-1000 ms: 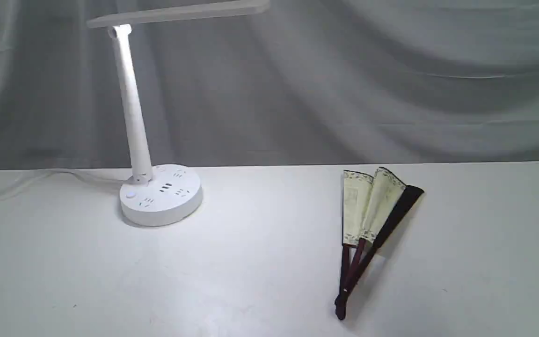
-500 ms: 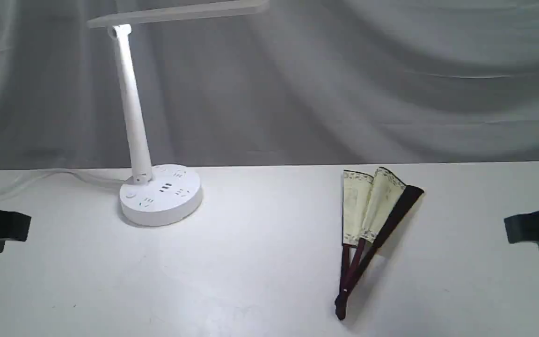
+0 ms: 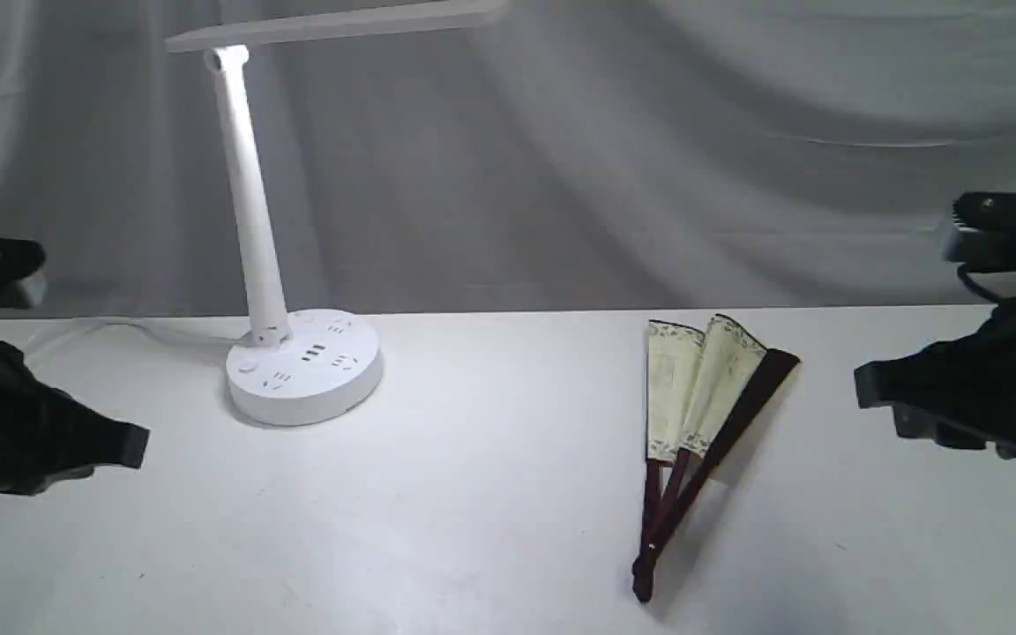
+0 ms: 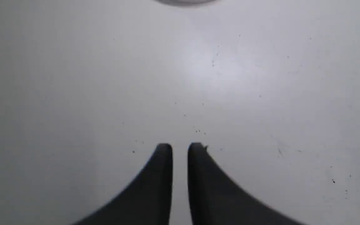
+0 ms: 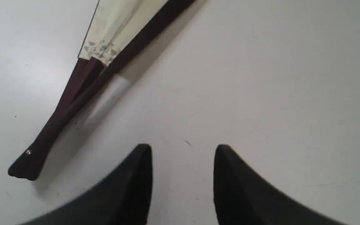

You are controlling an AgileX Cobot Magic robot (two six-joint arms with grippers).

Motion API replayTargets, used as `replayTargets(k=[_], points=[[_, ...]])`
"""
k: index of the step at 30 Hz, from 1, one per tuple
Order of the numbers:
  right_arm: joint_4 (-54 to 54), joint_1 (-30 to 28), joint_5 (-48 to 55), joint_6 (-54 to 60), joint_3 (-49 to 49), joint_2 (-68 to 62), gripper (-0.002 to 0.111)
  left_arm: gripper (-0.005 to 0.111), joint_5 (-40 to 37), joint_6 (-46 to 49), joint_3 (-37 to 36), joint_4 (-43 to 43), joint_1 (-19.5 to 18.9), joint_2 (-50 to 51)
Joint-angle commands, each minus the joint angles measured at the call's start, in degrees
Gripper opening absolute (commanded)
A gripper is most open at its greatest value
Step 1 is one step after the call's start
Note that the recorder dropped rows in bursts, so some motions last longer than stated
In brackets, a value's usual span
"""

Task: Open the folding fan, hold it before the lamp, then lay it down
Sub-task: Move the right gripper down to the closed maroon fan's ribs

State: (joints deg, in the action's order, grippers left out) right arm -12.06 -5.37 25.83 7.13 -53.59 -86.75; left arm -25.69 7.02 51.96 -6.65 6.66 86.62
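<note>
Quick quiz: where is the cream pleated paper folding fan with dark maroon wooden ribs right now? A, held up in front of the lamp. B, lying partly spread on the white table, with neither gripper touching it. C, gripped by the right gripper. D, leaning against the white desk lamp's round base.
B: the cream paper folding fan lies partly spread on the white table, and the right gripper and left gripper are both clear of it.
</note>
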Motion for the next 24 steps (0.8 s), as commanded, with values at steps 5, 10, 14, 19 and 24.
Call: replayTargets(k=[5,10,14,19,24], points=[[-2.8,0.1,2.2,0.5,-0.2,-3.6,0.034,0.024,-2.8,0.9,0.4,-1.7,0.3,2.8],[-3.6,0.2,1.5,0.7,-0.2,-7.0,0.034,0.024,-3.6,0.9,0.4,-1.7,0.3,4.2],[-3.6,0.2,-0.6,2.4,-0.5,-9.6,0.034,0.024,-3.9,0.9,0.4,-1.7,0.3,5.0],[-6.0,0.2,3.1,2.9,-3.0,-11.7,0.034,0.024,-4.1,0.8,0.4,-1.8,0.3,5.5],[-12.3,0.2,9.7,4.2,-7.3,-15.9,0.034,0.024,-4.8,0.7,0.4,-1.8,0.3,5.5]])
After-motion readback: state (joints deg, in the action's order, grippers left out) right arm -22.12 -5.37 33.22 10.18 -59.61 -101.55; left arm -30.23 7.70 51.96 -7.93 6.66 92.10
